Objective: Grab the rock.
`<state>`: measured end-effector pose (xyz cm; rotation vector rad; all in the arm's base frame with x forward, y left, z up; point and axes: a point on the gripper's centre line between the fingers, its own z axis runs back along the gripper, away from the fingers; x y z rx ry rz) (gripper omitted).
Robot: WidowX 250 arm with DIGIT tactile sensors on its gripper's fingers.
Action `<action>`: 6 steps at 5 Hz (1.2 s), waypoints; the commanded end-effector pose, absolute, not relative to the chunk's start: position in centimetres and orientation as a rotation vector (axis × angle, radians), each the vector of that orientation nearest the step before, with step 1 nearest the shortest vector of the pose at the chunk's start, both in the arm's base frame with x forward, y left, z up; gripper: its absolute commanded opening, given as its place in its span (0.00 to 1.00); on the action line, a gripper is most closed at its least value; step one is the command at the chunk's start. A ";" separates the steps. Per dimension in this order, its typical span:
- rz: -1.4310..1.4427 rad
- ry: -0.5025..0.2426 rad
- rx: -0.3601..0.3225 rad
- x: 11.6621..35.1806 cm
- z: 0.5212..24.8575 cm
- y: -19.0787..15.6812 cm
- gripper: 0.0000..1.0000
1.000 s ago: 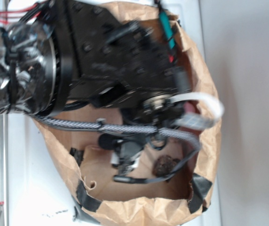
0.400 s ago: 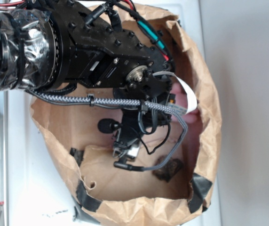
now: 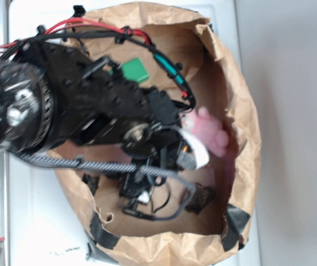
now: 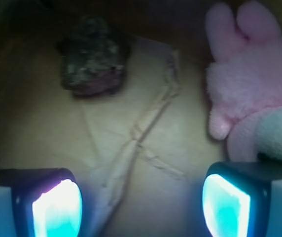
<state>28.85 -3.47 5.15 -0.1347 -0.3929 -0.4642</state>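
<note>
Down inside the brown paper bag, the gripper hangs over the creased paper floor with its jaws apart and nothing between them. Step in hand, by my reading: the approach, with the grasp not yet begun.

- Rock: lies on the bag floor at the upper left of the wrist view, well ahead of the left fingertip and off the centreline. Exterior view shows it as a dark lump near the bag's lower right, partly behind a cable loop
- Pink bunny: lies to the right, its lower part just beside or touching the right finger; cannot tell which. Apart from the rock, bare paper between them
- Green block: far side of the bag, behind the arm, not the target

Next move, as I judge it: shift toward the rock's side and forward until it sits between the fingers, descend, then close. The bunny crowds the right finger, so moving away from it helps.

Rock's look: dark brown-black, rough, lumpy, faint gloss on some facets, smaller than the bunny. The uneven faces may let the fingers slip
</note>
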 end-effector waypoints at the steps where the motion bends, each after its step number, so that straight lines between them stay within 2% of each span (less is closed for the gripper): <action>1: -0.462 -0.461 -0.134 31.4 7.7 -6.2 1.00; 3: -0.446 -0.475 -0.098 33.3 7.0 -7.1 1.00; 4: -0.446 -0.491 -0.068 33.5 5.9 -7.1 1.00; 5: -0.446 -0.541 -0.062 33.9 4.9 -7.4 1.00; 6: -0.470 -0.520 -0.085 34.4 4.4 -7.7 1.00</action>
